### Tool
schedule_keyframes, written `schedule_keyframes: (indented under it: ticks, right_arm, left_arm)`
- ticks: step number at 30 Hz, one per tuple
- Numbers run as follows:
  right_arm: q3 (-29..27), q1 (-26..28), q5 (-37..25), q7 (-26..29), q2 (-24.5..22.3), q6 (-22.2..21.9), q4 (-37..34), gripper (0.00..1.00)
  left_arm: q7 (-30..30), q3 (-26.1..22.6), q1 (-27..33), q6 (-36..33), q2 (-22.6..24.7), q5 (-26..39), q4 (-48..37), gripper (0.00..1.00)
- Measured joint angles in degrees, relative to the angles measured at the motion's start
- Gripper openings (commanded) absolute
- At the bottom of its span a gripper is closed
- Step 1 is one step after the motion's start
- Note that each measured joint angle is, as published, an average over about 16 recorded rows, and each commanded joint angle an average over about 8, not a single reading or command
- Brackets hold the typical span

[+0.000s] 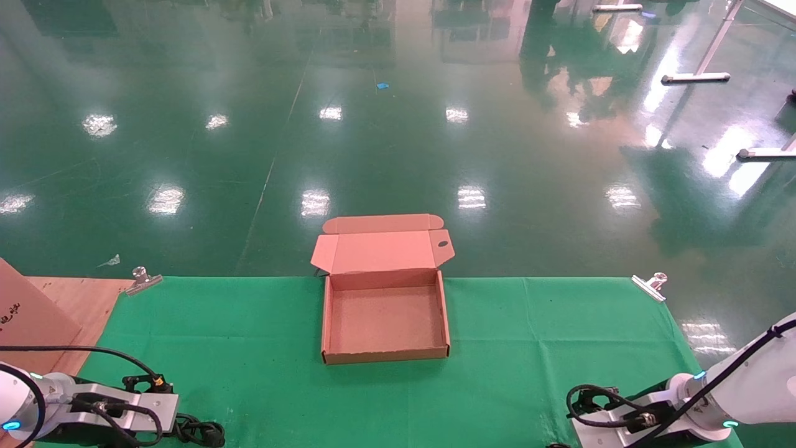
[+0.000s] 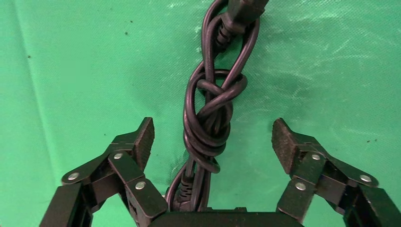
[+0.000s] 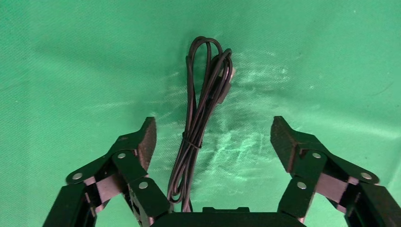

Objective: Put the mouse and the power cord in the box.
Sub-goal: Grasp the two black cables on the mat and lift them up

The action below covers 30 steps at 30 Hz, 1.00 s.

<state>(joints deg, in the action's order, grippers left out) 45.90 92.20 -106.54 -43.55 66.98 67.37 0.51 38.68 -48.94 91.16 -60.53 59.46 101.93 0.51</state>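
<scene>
Box is sitting open at desk centre, lid leaning back toward the far edge, nothing lying inside. Power cord is lying knotted in a bundle on the green cloth at the near-left corner, w/ left claw hanging over it, fingers spread wide either side. Near-right corner: right claw is hovering wide over a thin bundled cable; mouse body isn't showing.
</scene>
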Motion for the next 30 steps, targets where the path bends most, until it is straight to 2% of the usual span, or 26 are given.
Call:
schedule_keyframes:
  ticks: [30]
  right_arm:
    - [-0.3,-0.1,0.4,0.1,0.2,0.6,-0.6,0.0]
  left_arm:
    - [0.5,-0.3,0.2,-0.7,-0.1,0.4,-0.5,0.0]
